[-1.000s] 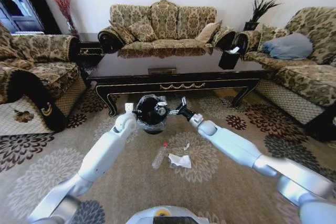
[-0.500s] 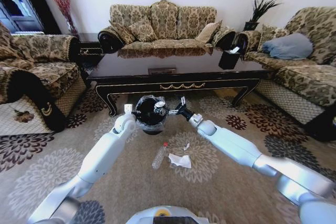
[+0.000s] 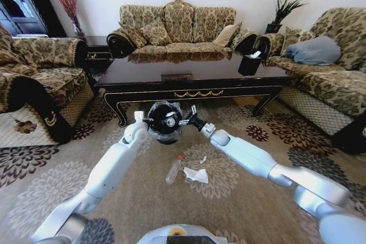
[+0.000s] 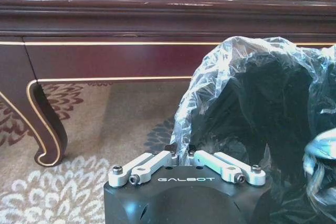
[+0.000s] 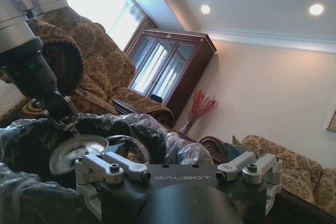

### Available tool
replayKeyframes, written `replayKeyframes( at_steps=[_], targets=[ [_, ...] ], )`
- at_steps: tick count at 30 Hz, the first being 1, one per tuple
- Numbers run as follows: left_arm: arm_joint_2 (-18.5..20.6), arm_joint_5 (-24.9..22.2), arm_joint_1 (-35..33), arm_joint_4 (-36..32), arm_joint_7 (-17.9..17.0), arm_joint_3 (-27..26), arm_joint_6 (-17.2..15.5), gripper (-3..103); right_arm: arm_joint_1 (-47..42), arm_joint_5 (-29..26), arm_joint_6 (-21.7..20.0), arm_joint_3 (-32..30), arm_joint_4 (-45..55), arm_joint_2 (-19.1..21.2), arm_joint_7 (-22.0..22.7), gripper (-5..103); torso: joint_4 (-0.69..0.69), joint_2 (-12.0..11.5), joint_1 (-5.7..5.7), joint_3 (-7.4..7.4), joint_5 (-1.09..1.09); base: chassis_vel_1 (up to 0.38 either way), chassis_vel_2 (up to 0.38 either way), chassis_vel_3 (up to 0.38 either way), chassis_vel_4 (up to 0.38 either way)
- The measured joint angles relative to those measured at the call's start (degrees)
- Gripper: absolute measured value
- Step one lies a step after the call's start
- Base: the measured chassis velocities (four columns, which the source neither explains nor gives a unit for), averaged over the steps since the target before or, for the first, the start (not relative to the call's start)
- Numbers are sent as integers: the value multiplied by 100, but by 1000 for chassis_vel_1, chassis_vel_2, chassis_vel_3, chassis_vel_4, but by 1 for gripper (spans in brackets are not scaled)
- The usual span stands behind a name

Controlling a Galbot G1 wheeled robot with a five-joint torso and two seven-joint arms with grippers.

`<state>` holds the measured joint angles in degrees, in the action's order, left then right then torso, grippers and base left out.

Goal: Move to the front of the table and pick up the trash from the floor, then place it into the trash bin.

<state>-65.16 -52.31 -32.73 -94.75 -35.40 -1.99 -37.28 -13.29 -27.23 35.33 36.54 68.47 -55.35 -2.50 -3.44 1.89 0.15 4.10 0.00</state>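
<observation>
The black trash bin (image 3: 165,125), lined with a clear bag, stands on the floor in front of the table (image 3: 229,91). My left gripper (image 3: 142,118) is shut on the bag at the bin's rim (image 4: 178,153). My right gripper (image 3: 185,122) reaches over the bin's mouth from the other side, open. A small round item with a shiny face (image 5: 79,151) sits in the bin's mouth (image 3: 170,122), beside the right gripper's fingers and not between them. On the floor nearer me lie a clear bottle with a red cap (image 3: 173,170), crumpled white paper (image 3: 198,175) and a white scrap (image 3: 203,159).
Patterned sofas stand at the left (image 3: 40,84), behind the table (image 3: 177,30) and at the right (image 3: 326,67). A dark tissue box (image 3: 250,64) sits on the table's right end. The table's curved leg (image 4: 44,129) is close to the bin.
My right arm has pushed left, farther over the bin, and the round item has gone left with it, deeper over the mouth. The left arm and bin have stayed put.
</observation>
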Motion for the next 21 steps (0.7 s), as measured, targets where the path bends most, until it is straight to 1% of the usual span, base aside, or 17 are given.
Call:
replayKeyframes(
  at_steps=[10,21],
  targets=[
    [76,-20,-98,-70,6,-165,-6,2,33,12,-3,41,0,85,-19,100,1,0,0,0,0,0,0,0,0],
    [214,-53,-294,-162,7,-369,-21,2,-83,41,1,-95,102,213,-106,100,0,0,0,0,0,0,0,0,0]
  ],
)
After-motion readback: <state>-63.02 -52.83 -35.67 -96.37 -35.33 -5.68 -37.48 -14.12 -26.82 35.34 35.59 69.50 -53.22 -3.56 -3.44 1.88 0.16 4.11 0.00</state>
